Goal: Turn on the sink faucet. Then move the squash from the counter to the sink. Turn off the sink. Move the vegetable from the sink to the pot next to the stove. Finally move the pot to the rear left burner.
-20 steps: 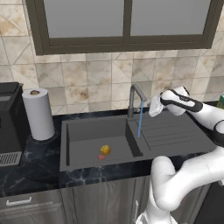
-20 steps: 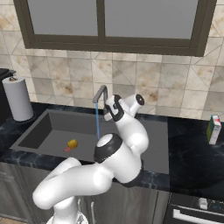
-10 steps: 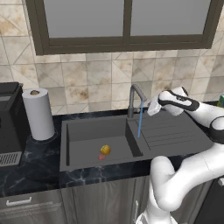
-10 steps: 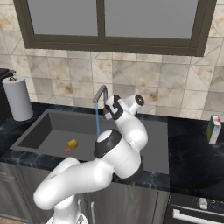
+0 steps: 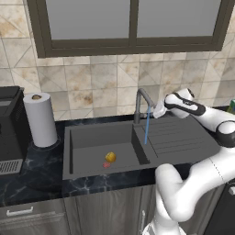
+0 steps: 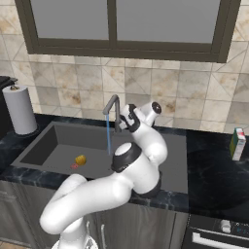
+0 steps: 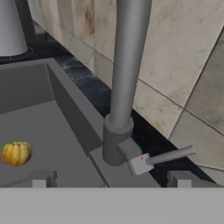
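Observation:
Blue water runs from the sink faucet (image 5: 139, 104) (image 6: 115, 110) into the dark grey sink (image 5: 68, 151) (image 6: 44, 141). On the basin floor, beside the red drain mark, lies the yellow squash (image 5: 110, 157) (image 6: 80, 159) (image 7: 16, 153). My gripper (image 5: 159, 110) (image 6: 127, 119) (image 7: 111, 179) hovers open and empty just right of the faucet's stem, at the level of its base. In the hand view the faucet's stem (image 7: 127, 65) rises straight ahead, and its small lever handle (image 7: 168, 155) sticks out to the right between my fingertips (image 7: 183, 178). The pot is out of view.
A paper towel roll (image 5: 40, 119) (image 6: 19, 109) and a black coffee machine (image 5: 9, 128) stand left of the sink on the black marble counter (image 5: 41, 170) (image 6: 209, 170). A milk carton (image 6: 237, 143) stands at the right. Stove knobs (image 6: 223, 226) show at the lower right.
My gripper has crept a little left, closer to the faucet's base. Water keeps running and the squash has stayed put in the sink.

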Tool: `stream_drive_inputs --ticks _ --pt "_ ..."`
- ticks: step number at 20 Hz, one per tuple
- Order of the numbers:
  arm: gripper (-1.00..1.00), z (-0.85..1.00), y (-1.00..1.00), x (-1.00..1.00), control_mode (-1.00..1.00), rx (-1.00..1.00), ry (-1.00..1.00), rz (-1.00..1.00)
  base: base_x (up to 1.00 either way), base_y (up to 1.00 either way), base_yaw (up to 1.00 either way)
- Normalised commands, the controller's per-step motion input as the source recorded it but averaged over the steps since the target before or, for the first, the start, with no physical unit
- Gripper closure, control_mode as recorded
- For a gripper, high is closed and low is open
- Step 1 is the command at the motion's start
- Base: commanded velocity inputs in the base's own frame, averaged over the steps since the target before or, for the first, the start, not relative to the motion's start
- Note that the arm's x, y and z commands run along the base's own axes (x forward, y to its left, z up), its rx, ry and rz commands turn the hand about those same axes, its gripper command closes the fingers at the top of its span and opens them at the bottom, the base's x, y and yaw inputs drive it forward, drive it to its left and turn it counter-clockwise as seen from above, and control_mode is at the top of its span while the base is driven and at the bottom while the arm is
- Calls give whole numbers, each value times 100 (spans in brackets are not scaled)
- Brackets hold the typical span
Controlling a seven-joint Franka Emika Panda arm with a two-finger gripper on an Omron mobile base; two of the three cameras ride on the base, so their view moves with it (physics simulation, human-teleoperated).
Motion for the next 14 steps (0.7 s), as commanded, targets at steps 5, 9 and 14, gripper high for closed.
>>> stream_drive_inputs --ticks 5,9,14 --pt "-100 -2 0 31 -100 0 0 7 0 0 0" --pt "-100 -8 0 30 -100 0 0 8 0 0 0" --pt "-100 -9 0 23 -100 0 0 7 0 0 0"
